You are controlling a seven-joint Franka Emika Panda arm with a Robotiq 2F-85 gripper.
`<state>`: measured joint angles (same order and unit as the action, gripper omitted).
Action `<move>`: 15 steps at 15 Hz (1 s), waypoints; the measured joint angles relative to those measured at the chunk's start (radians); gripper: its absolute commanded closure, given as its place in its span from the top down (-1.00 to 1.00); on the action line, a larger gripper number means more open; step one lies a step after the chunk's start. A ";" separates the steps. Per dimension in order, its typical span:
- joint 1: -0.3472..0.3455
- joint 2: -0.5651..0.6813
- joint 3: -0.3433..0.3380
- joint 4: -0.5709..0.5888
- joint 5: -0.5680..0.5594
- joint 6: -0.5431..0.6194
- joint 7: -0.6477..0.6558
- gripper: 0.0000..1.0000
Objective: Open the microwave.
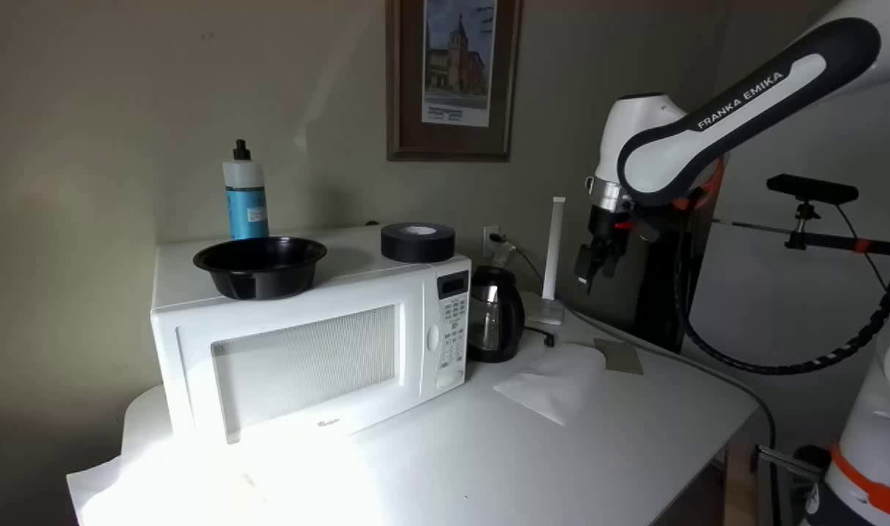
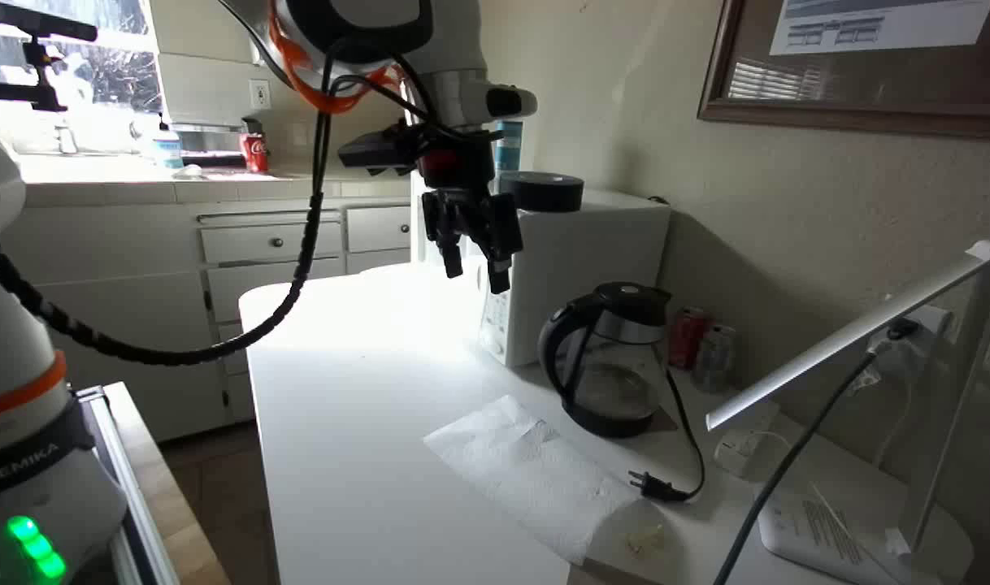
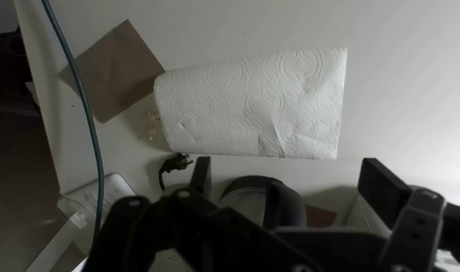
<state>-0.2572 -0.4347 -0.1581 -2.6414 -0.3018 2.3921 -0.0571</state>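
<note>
Closed white microwave (image 1: 306, 372) on the table (image 1: 503, 467), the tool (image 2: 476, 275) well apart from it.
The tool hangs over the table, released, its fingers (image 3: 383, 192) spread wide in the wrist view. A black bowl (image 1: 262, 283) and a roll of black tape (image 1: 418, 247) rest on top of the microwave; just beside its control panel (image 1: 453, 329) stands a black-and-glass kettle (image 1: 495, 315), with a paper towel (image 3: 252, 105) lying near.

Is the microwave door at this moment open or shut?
Shut: in an exterior view, the microwave door lies flush beside the control panel.
</note>
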 measured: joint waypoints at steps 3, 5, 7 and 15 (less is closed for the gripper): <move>0.000 0.000 0.000 0.000 0.000 0.000 0.000 1.00; 0.000 0.000 0.000 0.000 0.000 0.000 0.000 1.00; 0.000 0.000 0.000 0.000 0.000 0.000 0.000 1.00; 0.117 -0.003 0.109 -0.073 -0.030 -0.030 -0.087 1.00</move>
<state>-0.1402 -0.4373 -0.0492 -2.7141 -0.3318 2.3624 -0.1441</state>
